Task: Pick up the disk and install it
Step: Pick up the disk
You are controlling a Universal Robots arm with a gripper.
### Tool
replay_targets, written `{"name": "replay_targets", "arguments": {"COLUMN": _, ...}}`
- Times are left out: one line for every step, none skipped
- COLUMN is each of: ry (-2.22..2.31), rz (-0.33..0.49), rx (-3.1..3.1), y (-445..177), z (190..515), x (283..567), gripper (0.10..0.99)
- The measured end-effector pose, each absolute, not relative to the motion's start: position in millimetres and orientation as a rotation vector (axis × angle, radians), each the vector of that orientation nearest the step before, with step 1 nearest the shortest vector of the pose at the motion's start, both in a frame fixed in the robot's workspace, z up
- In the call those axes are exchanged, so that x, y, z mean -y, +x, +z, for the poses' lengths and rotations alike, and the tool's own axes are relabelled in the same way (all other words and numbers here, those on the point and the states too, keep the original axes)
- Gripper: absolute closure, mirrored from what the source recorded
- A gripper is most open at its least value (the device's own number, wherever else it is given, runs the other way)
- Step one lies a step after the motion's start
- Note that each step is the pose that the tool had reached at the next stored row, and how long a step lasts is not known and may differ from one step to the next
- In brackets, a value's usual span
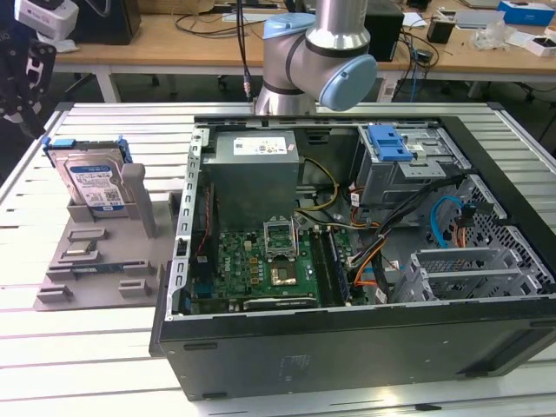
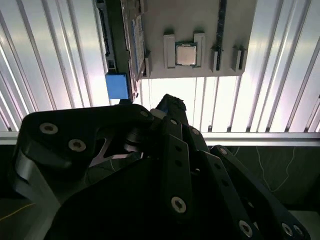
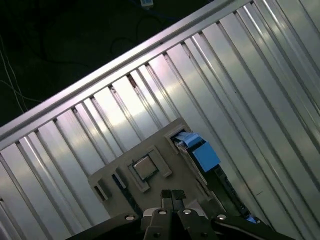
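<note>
Finds the disk (image 1: 92, 184) standing on edge in a grey holder (image 1: 95, 254) on the desk (image 1: 78, 365), just beside the case (image 1: 347, 347), to the exterior view's left of it. Reads as stiff, dense and fairly heavy, slick on its metal faces, probably sensitive to knocks. Suggests pinching across the thin body near the upper edge, on the blue bracket (image 1: 82, 144). Shows the tool (image 3: 173, 196) clenched on nothing, above the holder.

Probably a robotics lab: open computer case (image 1: 347, 356) on a slatted aluminium table (image 1: 87, 365); cable-strewn wooden benches (image 1: 191, 39) behind.
</note>
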State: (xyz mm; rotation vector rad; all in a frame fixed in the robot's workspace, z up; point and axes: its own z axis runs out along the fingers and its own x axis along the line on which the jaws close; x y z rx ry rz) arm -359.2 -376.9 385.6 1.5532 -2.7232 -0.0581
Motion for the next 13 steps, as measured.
{"name": "replay_targets", "arguments": {"ry": 1.567, "rz": -0.058, "rx": 2.715, "y": -359.2, "z": 385.6, "x": 376.9, "gripper": 0.98}}
{"name": "replay_targets", "arguments": {"ry": 1.583, "rz": -0.058, "rx": 2.705, "y": -359.2, "z": 385.6, "x": 376.9, "gripper": 0.98}}
{"name": "replay_targets", "arguments": {"ry": 1.599, "rz": -0.058, "rx": 2.696, "y": -359.2, "z": 385.6, "x": 376.9, "gripper": 0.98}}
{"name": "replay_targets", "arguments": {"ry": 1.615, "rz": -0.058, "rx": 2.686, "y": -359.2, "z": 385.6, "x": 376.9, "gripper": 0.98}}
{"name": "replay_targets", "arguments": {"ry": 1.638, "rz": -0.057, "rx": 2.672, "y": -359.2, "z": 385.6, "x": 376.9, "gripper": 0.98}}
{"name": "replay_targets", "arguments": {"ry": 1.664, "rz": -0.057, "rx": 2.655, "y": -359.2, "z": 385.6, "x": 376.9, "gripper": 0.98}}
{"name": "replay_targets", "arguments": {"ry": 1.68, "rz": -0.057, "rx": 2.644, "y": -359.2, "z": 385.6, "x": 376.9, "gripper": 0.98}}
{"name": "replay_targets", "arguments": {"ry": 1.693, "rz": -0.057, "rx": 2.636, "y": -359.2, "z": 385.6, "x": 376.8, "gripper": 0.98}}
{"name": "replay_targets", "arguments": {"ry": 1.711, "rz": -0.056, "rx": 2.624, "y": -359.2, "z": 385.6, "x": 376.9, "gripper": 0.98}}
{"name": "replay_targets", "arguments": {"ry": 1.736, "rz": -0.056, "rx": 2.607, "y": -359.2, "z": 385.6, "x": 376.8, "gripper": 0.98}}
{"name": "replay_targets", "arguments": {"ry": 1.749, "rz": -0.056, "rx": 2.598, "y": -359.2, "z": 385.6, "x": 376.9, "gripper": 0.98}}
{"name": "replay_targets", "arguments": {"ry": 1.766, "rz": -0.056, "rx": 2.586, "y": -359.2, "z": 385.6, "x": 376.9, "gripper": 0.98}}
{"name": "replay_targets", "arguments": {"ry": 1.779, "rz": -0.056, "rx": 2.577, "y": -359.2, "z": 385.6, "x": 376.8, "gripper": 0.98}}
